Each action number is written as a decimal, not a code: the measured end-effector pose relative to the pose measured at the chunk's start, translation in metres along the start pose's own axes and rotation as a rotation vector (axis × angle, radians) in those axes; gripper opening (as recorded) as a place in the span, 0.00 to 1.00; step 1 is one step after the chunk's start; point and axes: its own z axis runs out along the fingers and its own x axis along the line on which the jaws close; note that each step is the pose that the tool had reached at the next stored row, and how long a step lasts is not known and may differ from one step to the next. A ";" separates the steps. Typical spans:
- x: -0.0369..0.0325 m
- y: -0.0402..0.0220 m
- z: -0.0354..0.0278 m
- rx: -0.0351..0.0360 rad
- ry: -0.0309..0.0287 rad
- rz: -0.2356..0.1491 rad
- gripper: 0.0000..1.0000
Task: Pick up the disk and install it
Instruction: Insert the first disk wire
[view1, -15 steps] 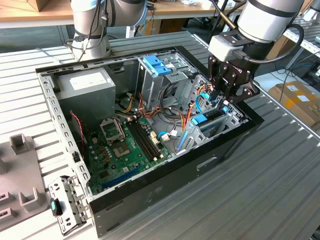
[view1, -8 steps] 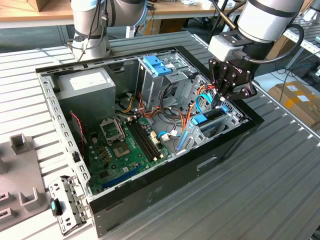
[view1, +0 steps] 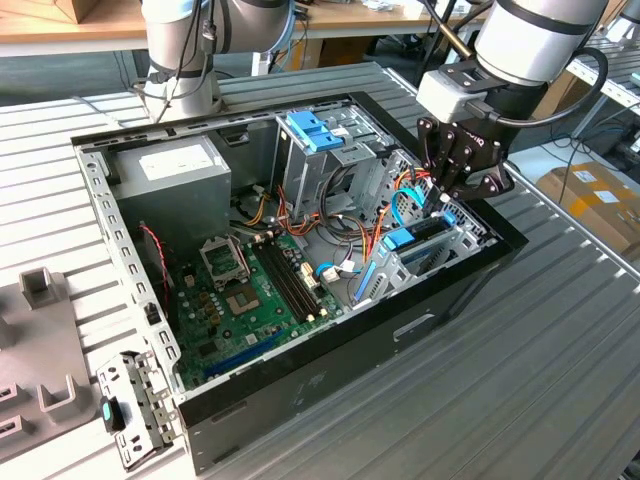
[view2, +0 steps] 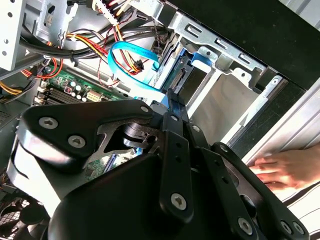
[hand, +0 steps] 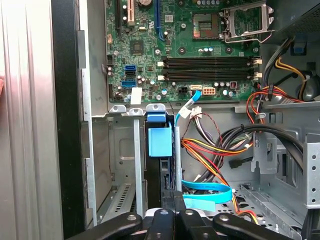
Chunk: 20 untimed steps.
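The disk (view1: 412, 238) stands on edge in a slot of the low metal drive cage (view1: 470, 238), at the exterior view's right end of the open computer case. Its light blue carrier (hand: 160, 141) shows in the first wrist view, with the dark drive body below it. In the second wrist view the carrier rail (view2: 186, 62) lies just beyond my fingers. My gripper (view1: 444, 200) hangs straight over the slot. The fingers (hand: 173, 196) look pressed together, and their tips are at or just above the disk's near edge (view2: 171, 97).
A loose blue flat cable (hand: 205, 192) and bundled coloured wires (hand: 215, 150) run beside the slot. Further in are the motherboard (view1: 250, 290), the grey power-supply box (view1: 170, 170) and a tall cage with a blue latch (view1: 315, 130). A person's hand (view2: 280, 170) rests outside the case wall.
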 end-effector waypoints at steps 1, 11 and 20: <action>0.0000 0.0000 0.0000 0.0000 0.0001 0.000 0.11; 0.0000 -0.0003 0.0002 -0.0019 -0.0246 0.001 0.24; 0.0003 -0.0004 0.0002 -0.0019 -0.0248 0.001 0.11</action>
